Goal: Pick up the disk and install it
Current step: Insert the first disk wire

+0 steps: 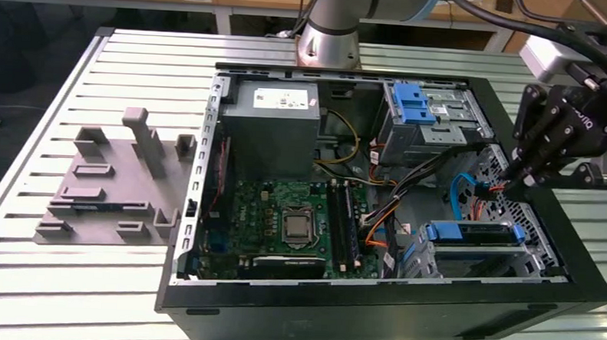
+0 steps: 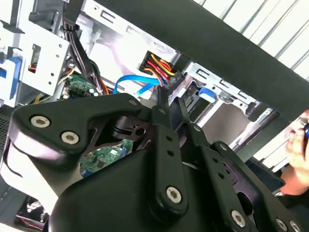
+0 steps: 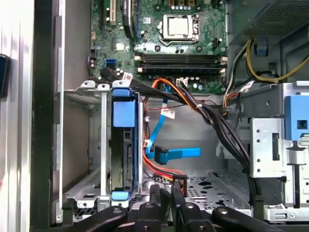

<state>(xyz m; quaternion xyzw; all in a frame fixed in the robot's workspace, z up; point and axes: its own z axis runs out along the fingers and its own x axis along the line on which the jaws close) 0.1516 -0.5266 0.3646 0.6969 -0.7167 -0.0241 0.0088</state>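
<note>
The disk (image 1: 475, 233), framed by its blue carrier, sits on edge inside the lower drive cage (image 1: 520, 264) of the open computer case; the first wrist view shows the disk (image 3: 126, 154) between the cage's metal walls. My gripper (image 1: 502, 195) hangs at about the height of the case's rim beside that cage. In both wrist views its fingers stand close together, pinching a black power connector (image 3: 179, 183) with red, orange and yellow wires. The same connector (image 2: 166, 79) sits at the tips of my gripper (image 2: 169, 89). A blue data cable plug (image 3: 176, 153) lies loose near the cage.
A grey power-supply box (image 1: 274, 130) and the motherboard (image 1: 291, 219) fill the case's other half. An upper silver cage with a blue latch (image 1: 419, 106) stands at the back. Cable bundles (image 3: 212, 116) cross the middle. A grey fixture (image 1: 113, 185) lies on the slatted table. A person's hand (image 2: 299, 145) shows outside the case.
</note>
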